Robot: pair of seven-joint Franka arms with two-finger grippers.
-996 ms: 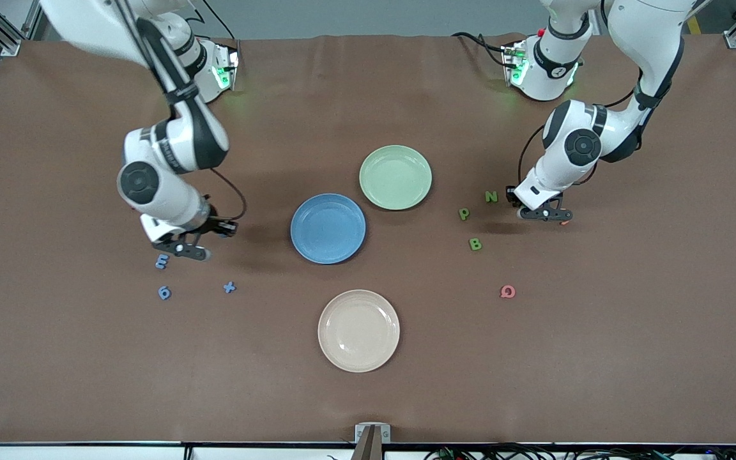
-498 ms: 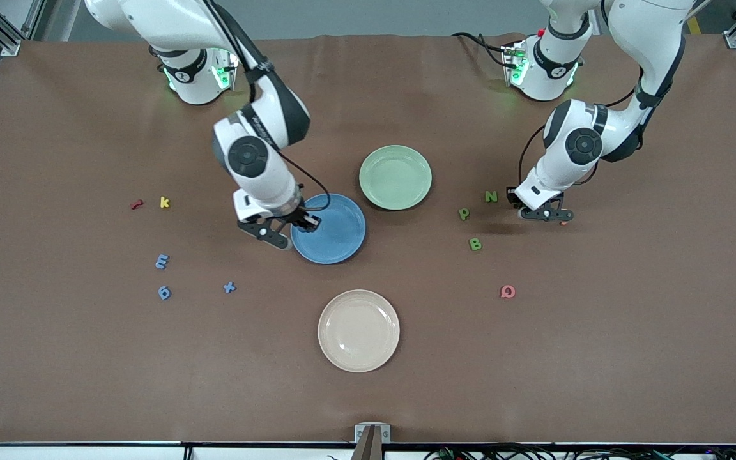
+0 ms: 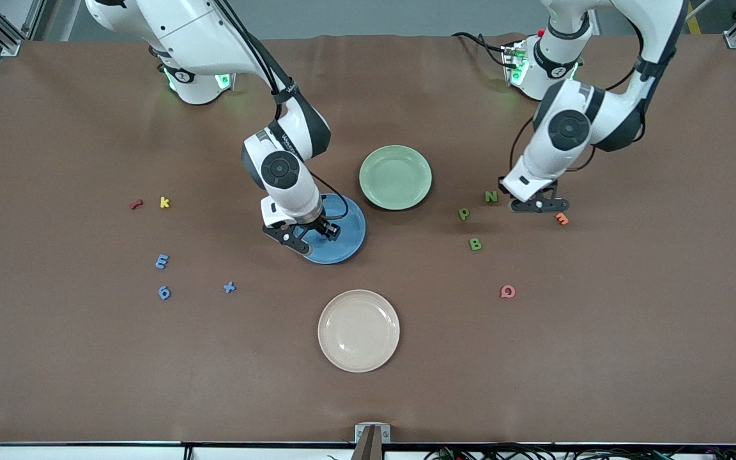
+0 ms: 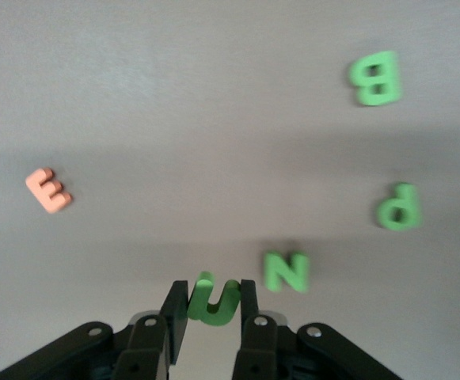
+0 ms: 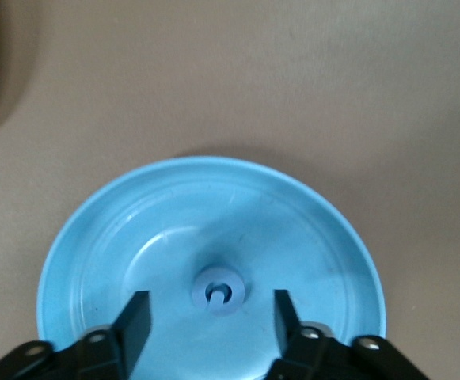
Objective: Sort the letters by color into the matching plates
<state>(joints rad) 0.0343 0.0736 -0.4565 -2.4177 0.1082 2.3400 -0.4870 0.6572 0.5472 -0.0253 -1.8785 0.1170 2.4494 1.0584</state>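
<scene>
My right gripper [image 3: 320, 237] hangs open over the blue plate [image 3: 350, 220]. A small round blue letter [image 5: 218, 291] lies in the plate [image 5: 119, 237] between the spread fingers, free of them [image 5: 210, 317]. My left gripper [image 4: 211, 293] is shut on a green U [image 4: 214, 302], held above the table near the green N [image 3: 491, 196], P [image 3: 464, 213] and B [image 3: 475, 244]. In the front view it [image 3: 537, 206] hovers beside the N. The pale green plate [image 3: 395, 177] holds nothing. Blue E [image 3: 161, 260], 6 [image 3: 164, 292] and + [image 3: 229, 287] lie toward the right arm's end.
A cream plate [image 3: 358, 330] sits nearer the front camera than the blue one. An orange letter [image 3: 561, 219] lies by the left gripper, a pink Q [image 3: 507, 291] nearer the camera. Red [image 3: 136, 204] and yellow [image 3: 164, 202] letters lie above the blue E.
My right gripper travelled from beside the blue E to over the blue plate and opened, leaving a blue letter in it. My left gripper rose with the green U, uncovering the orange letter.
</scene>
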